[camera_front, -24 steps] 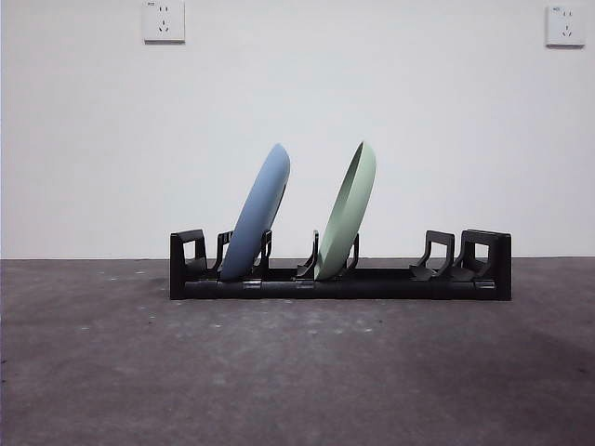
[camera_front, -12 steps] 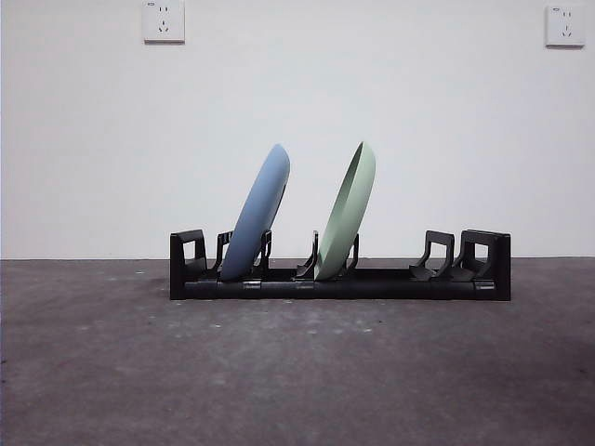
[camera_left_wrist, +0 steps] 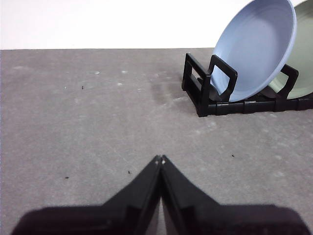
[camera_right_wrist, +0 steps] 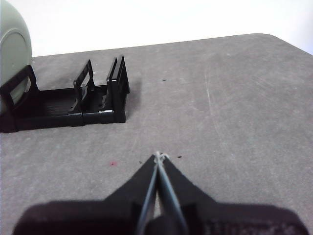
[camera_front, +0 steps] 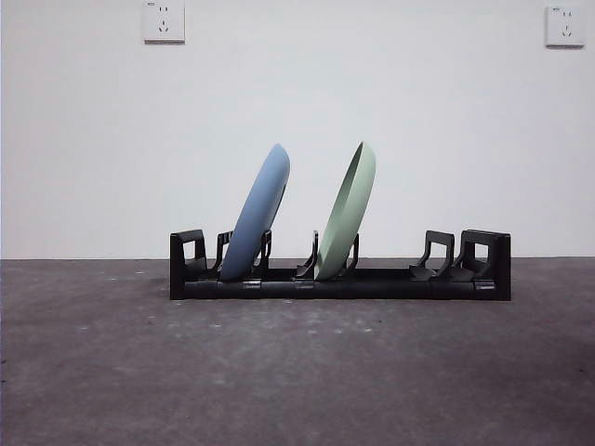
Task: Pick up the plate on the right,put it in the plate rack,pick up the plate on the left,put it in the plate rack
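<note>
You've got both plates seated in the plate rack (camera_front: 339, 279): blue plate (camera_front: 257, 216) toward the left end, green plate (camera_front: 348, 216) mid-rack, each leaning right. Left gripper (camera_left_wrist: 160, 159) and right gripper (camera_right_wrist: 157, 155) are clenched on nothing, parked near you over bare table (camera_front: 297, 372). Risk looks small: bump the rack and a leaning plate could tip out.
</note>
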